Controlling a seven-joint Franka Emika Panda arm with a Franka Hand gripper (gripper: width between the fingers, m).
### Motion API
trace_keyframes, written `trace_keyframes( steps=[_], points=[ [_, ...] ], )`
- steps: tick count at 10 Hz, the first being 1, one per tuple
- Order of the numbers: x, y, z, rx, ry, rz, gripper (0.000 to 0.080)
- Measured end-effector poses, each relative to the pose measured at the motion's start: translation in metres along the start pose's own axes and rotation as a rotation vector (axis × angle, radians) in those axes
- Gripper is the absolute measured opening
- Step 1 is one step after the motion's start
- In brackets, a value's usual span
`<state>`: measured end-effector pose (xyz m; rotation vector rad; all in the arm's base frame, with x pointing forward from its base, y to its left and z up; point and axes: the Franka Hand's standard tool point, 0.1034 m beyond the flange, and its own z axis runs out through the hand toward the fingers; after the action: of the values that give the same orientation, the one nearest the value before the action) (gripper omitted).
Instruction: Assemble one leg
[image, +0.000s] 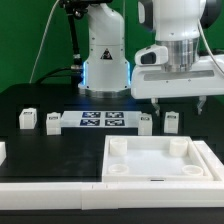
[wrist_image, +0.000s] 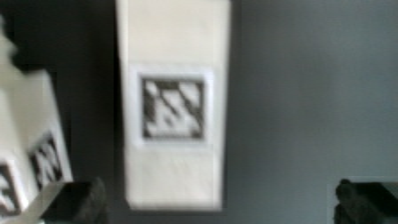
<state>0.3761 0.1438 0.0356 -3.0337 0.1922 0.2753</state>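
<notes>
Several small white legs lie on the black table: two at the exterior view's left (image: 27, 120) (image: 52, 123) and two at its right (image: 146, 122) (image: 171, 120). My gripper (image: 177, 104) hangs open and empty above the two right legs, clear of them. In the wrist view one leg (wrist_image: 175, 90) lies lengthwise with its black-and-white tag facing up. My gripper (wrist_image: 221, 203) is open, with the dark fingertips (wrist_image: 71, 200) at either side of the leg's near end and not touching it.
The marker board (image: 100, 121) lies between the two pairs of legs. The large white square piece with corner sockets (image: 160, 160) sits in front at the right. A white rail (image: 50, 186) runs along the front. Another white tagged piece (wrist_image: 32, 140) shows at the wrist view's edge.
</notes>
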Motion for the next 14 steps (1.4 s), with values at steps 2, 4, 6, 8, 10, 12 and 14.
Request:
trace_keyframes(
  steps=[2,4,6,8,10,12,14],
  points=[
    [0.000,0.004,-0.003,-0.015,-0.195,0.021,0.0649],
    [0.000,0.011,0.003,-0.025,-0.358,0.041,0.0649],
    [-0.005,0.014,0.003,-0.033,-0.572,0.052,0.0649],
    [0.002,0.003,0.005,-0.037,-0.636,0.054,0.0649],
    [-0.001,-0.003,0.003,-0.037,-0.635,0.039,0.0649],
    [0.001,0.000,0.010,-0.020,-0.611,0.004,0.0649],
    [-0.002,0.006,0.021,-0.017,-0.601,-0.003,0.0649]
  ],
)
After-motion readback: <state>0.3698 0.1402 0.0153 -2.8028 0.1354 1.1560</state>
